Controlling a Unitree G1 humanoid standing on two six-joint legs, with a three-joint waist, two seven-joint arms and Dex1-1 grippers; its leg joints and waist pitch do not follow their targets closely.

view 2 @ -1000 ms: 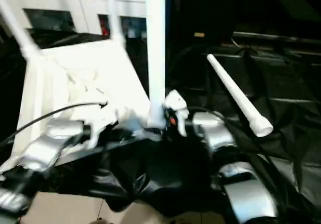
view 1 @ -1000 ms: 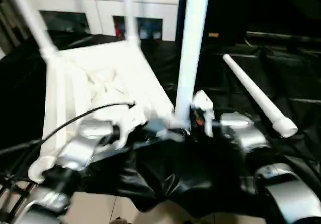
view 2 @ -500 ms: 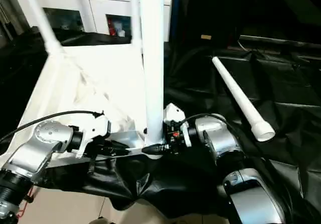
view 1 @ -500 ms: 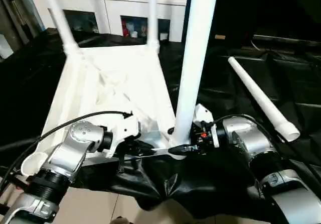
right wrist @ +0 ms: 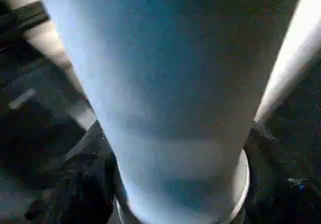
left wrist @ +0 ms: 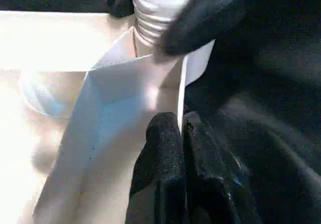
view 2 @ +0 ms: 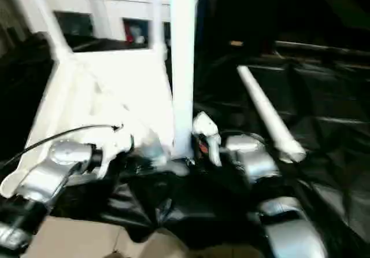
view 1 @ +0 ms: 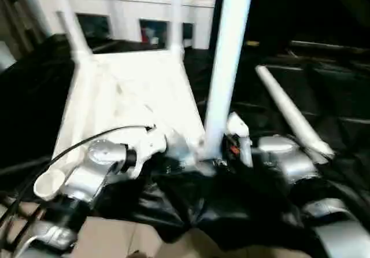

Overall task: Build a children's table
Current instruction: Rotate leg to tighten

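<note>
The white tabletop lies upside down on black cloth, with two legs standing in its far corners. A third leg stands upright at the near right corner socket. My right gripper is shut on this leg's base, with a black finger on each side of the tube. My left gripper is shut on the tabletop's thin rim right beside that socket. The leg's threaded end sits at the socket. The near left socket is open. A fourth leg lies loose on the cloth to the right.
A white cabinet with glass doors stands behind the tabletop. Black cloth covers the work surface and hangs over its near edge. Beige floor shows below. A black cable runs across my left forearm.
The head views have shaken and shifted. My right gripper's fingers have closed in around the upright leg's base. My left gripper has stayed pinched on the rim.
</note>
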